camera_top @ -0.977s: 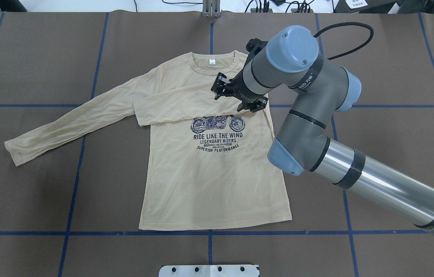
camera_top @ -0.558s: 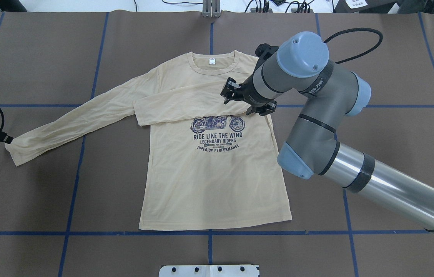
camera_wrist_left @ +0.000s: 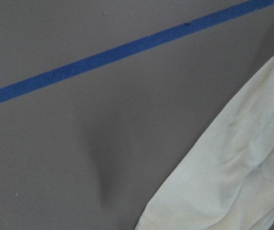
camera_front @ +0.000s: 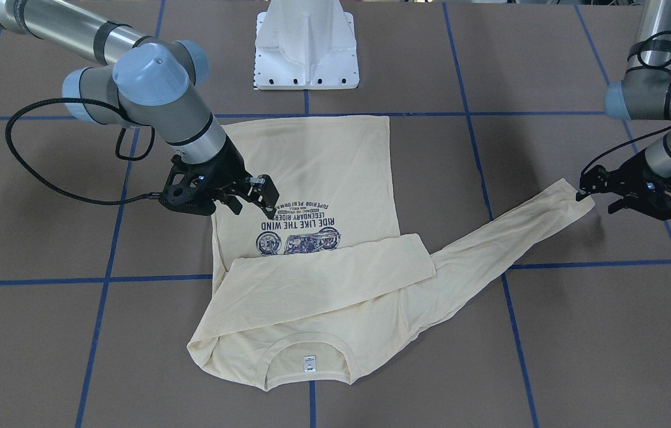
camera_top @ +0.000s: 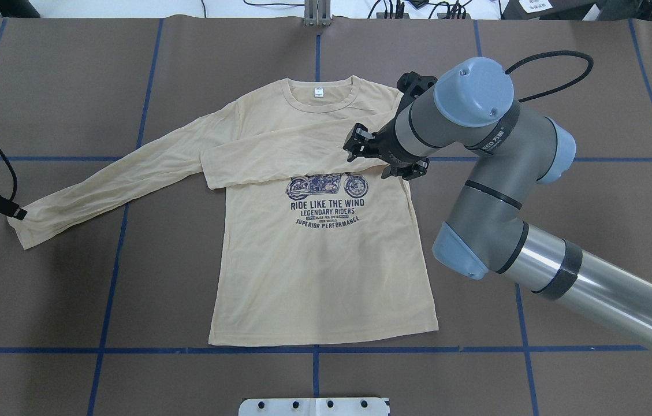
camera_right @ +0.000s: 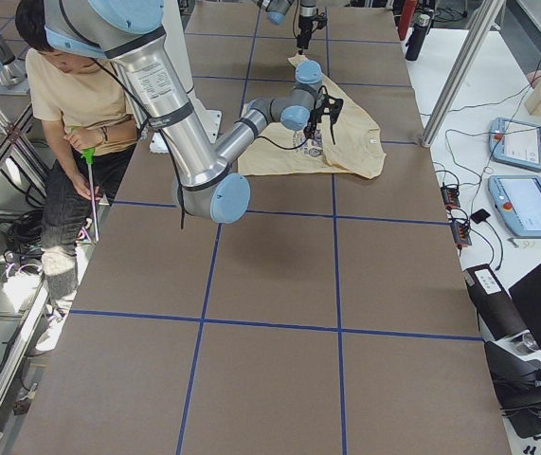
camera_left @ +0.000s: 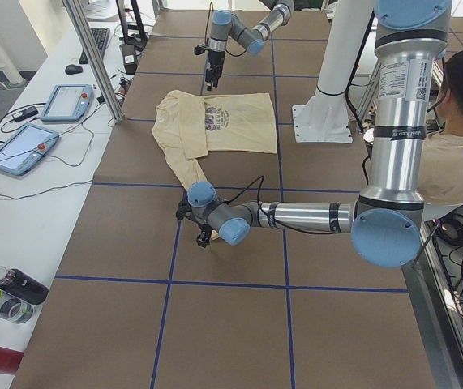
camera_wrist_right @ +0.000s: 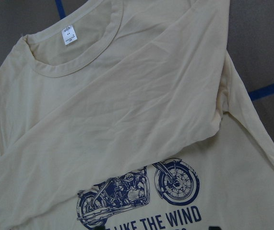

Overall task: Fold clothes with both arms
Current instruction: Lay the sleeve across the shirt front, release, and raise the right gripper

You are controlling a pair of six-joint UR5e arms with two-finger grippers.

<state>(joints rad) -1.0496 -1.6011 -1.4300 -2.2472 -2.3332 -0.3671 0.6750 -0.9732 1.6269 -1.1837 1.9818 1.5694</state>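
The cream-yellow shirt (camera_top: 314, 277) lies flat, print up, neck label (camera_top: 319, 91) at the far side. One sleeve is folded across the chest (camera_front: 323, 279). The other sleeve stretches out flat to the overhead view's left (camera_top: 100, 185). My right gripper (camera_top: 382, 157) hovers open and empty over the shirt's right shoulder area, also shown in the front view (camera_front: 254, 207). Its wrist view shows the collar and motorcycle print (camera_wrist_right: 137, 191). My left gripper (camera_front: 595, 201) is open, one fingertip at the stretched sleeve's cuff (camera_top: 22, 222). The left wrist view shows mostly bare table and blue tape, with the sleeve's end at the right.
The white pedestal base (camera_front: 305, 47) stands at the near table edge. Blue tape lines (camera_top: 112, 260) cross the brown table. An operator (camera_left: 458, 121) sits beside the robot. Tablets (camera_left: 20, 146) and bottles (camera_left: 4, 292) lie on a side bench.
My right gripper has moved right, over the folded sleeve toward the shirt's side. My left gripper has come in from the left edge to the stretched sleeve's cuff.
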